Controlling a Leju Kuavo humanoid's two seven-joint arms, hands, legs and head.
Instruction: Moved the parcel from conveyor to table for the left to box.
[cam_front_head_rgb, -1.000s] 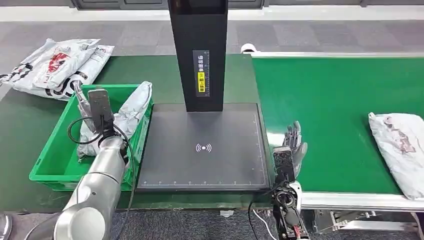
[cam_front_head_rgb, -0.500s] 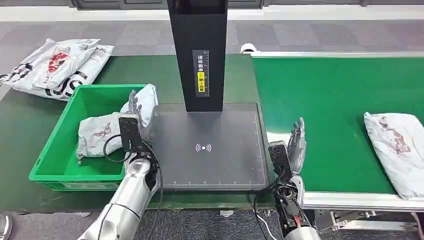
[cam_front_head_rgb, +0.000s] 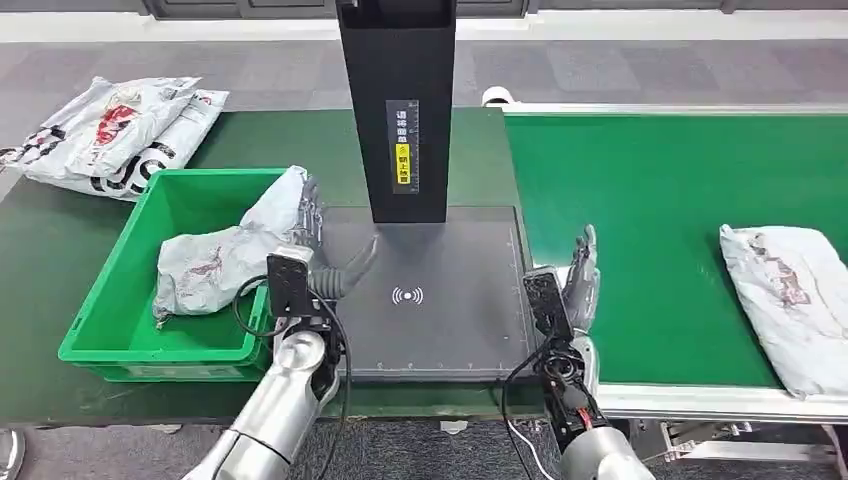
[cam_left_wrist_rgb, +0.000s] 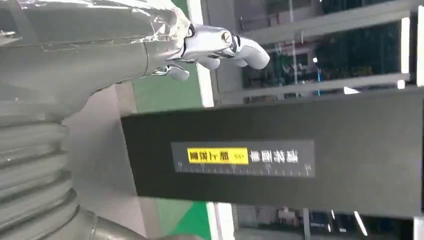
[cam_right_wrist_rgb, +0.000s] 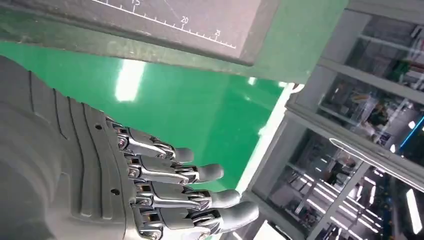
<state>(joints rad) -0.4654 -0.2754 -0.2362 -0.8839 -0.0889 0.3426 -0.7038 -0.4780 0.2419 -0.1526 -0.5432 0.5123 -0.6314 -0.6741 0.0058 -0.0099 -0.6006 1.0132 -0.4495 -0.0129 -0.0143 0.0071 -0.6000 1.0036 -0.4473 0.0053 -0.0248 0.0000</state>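
Note:
A grey printed parcel (cam_front_head_rgb: 790, 300) lies on the green conveyor belt (cam_front_head_rgb: 660, 200) at the far right. Another grey parcel (cam_front_head_rgb: 225, 255) rests in the green box (cam_front_head_rgb: 100, 300), one end leaning on the box's right wall. My left hand (cam_front_head_rgb: 320, 245) hovers open over the left edge of the black scanner pad (cam_front_head_rgb: 440, 320), just right of the box, holding nothing; its thumb (cam_left_wrist_rgb: 220, 45) is spread. My right hand (cam_front_head_rgb: 580, 285) stands open at the belt's left edge, well left of the belt parcel, with its fingers (cam_right_wrist_rgb: 200, 200) straight over the belt (cam_right_wrist_rgb: 200, 110).
The scanner's black column (cam_front_head_rgb: 397, 110) rises behind the pad, close to my left hand, and appears as the column (cam_left_wrist_rgb: 270, 155) in the left wrist view. A pile of bagged parcels (cam_front_head_rgb: 115, 130) lies on the table at the far left.
My left hand has swung right, from above the box to the pad's left edge, leaving the parcel in the box. The belt parcel has crept left. My right hand shifted slightly left.

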